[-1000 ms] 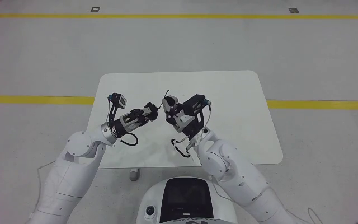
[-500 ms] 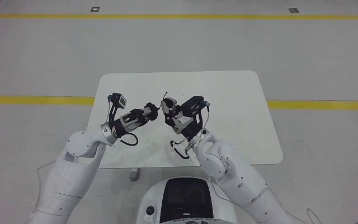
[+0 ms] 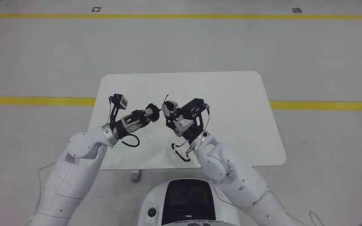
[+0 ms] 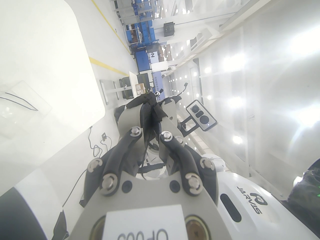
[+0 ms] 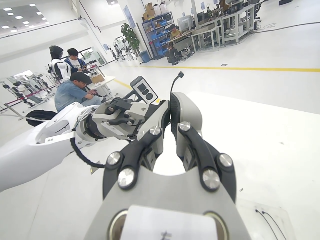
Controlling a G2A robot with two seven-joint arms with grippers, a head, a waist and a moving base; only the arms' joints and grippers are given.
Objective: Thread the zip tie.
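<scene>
Zip tie [image 5: 175, 82], above the counter's [image 3: 237, 96] middle: both jaws shut on it, right jaws edged nearer left jaws, so right jaws likely open next.

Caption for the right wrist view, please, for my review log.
Right hand pinches the zip tie, head end up, tip to tip with the left hand above the table.

Bright, even overhead light falls on the pale grey floor [image 3: 56, 51] and the white rounded rectangular table [image 3: 243, 96], leaving only faint, soft shadows. In the left wrist view, round ceiling lamps [image 4: 231, 59] flare into hazy white glare, and wide-angle distortion bows the table's edge.
</scene>
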